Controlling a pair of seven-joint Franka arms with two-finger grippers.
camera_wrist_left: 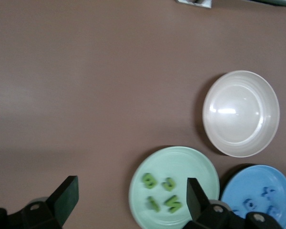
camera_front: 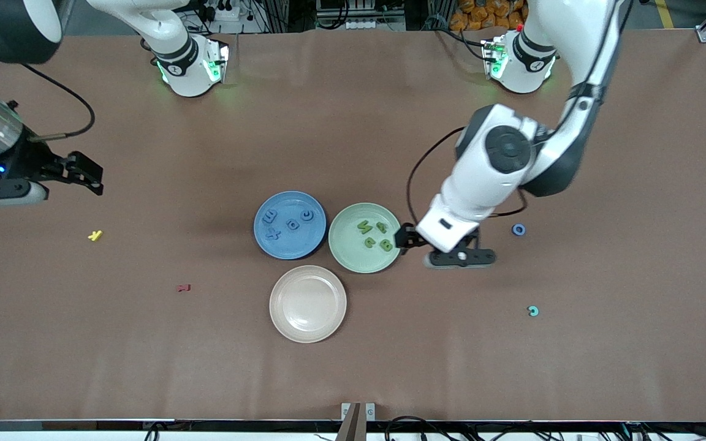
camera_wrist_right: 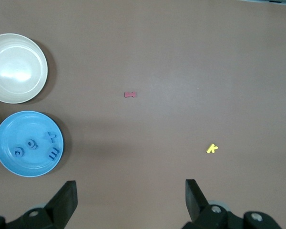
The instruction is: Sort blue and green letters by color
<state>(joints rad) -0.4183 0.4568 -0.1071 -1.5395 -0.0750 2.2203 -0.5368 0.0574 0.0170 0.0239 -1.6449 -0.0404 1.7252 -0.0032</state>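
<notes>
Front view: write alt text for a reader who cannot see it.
Three plates sit mid-table: a blue plate holding four blue letters, a green plate holding four green letters, and an empty cream plate nearer the camera. The left end effector hangs open by the green plate's edge; the right end effector is moving, open.

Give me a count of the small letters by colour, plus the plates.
Blue letters: 5, four on the blue plate and a blue ring on the table
Green letters: 4, all on the green plate
Teal letter: 1
Yellow letter: 1
Dark red letter: 1
Plates: 3, counting the empty cream plate
Total: 15
</notes>
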